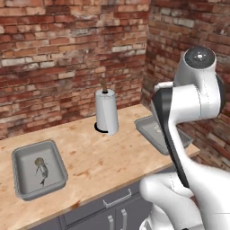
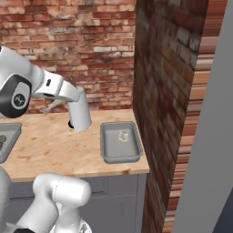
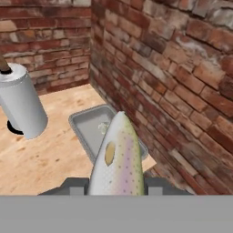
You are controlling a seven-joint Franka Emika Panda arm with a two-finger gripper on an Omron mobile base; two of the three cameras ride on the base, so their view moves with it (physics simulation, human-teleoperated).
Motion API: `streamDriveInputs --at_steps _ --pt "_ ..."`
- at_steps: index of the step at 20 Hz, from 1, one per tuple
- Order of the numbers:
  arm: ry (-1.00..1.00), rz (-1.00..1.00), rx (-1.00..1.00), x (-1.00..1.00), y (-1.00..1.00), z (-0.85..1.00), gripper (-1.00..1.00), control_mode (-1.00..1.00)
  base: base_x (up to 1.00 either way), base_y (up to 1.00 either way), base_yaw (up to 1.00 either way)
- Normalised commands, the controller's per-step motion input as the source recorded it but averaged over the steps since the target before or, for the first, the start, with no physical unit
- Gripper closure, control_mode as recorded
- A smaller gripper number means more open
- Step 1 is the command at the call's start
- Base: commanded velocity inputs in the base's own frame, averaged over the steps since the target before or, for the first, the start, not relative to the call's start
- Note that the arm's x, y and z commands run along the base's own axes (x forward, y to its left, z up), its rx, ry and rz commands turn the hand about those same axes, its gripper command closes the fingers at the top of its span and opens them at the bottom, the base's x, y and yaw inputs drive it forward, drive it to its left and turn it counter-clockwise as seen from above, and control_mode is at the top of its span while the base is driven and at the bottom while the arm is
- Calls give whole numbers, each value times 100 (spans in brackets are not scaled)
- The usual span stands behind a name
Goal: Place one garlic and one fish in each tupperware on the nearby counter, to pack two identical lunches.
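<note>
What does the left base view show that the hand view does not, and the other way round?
Left base view adds: the left tub with a fish lying in it, and the robot's arm. Hand view adds: the held fish, close up, pointing toward the corner tub. Shared: the paper-towel roll, the corner tub by the brick wall, and the wooden counter.

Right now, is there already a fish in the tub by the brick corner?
No. The right tupperware holds just a garlic; the gripper holds a fish.
</note>
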Motion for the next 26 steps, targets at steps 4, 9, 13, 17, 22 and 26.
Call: streamDriveInputs --at_steps 4,9,13,17,22,26 --pt "-9 0 0 14 -4 -33 100 -100 0 0 0" --pt "-1 3 0 21 -24 -33 100 -100 0 0 0" --pt "2 4 0 28 -28 -35 100 -100 0 0 0" --pt "9 5 0 35 -19 -33 100 -100 0 0 0" --pt "14 6 -1 34 -7 -27 100 -100 0 0 0" --pt "16 6 -2 36 -2 -26 100 -100 0 0 0"
